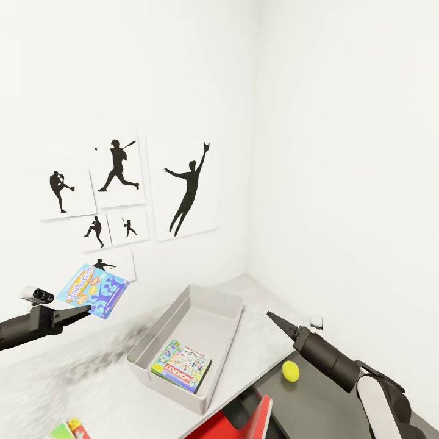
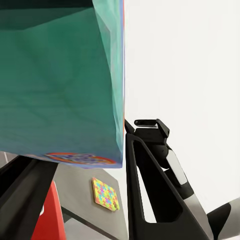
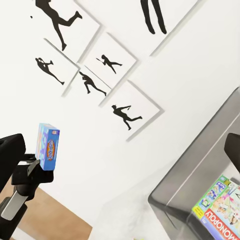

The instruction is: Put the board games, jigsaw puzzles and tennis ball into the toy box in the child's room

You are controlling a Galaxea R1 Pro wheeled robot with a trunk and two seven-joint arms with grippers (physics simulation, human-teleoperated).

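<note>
Cardboard blue board game [image 1: 96, 290] clamped flat in my left pincer [image 1: 85, 311], raised beside the grey toy box [image 1: 210, 303]; right pincer [image 1: 275, 321] wide open, empty.

The small blue board game [image 1: 95, 290] and the Monopoly box [image 1: 181, 366] look like smooth printed cardboard with a slight sheen. The toy box [image 1: 222, 300] reads as matt grey plastic (evenly shaded), the bench [image 1: 61, 378] as smooth matt, the left gripper [image 1: 78, 312] as matt black plastic.
</note>
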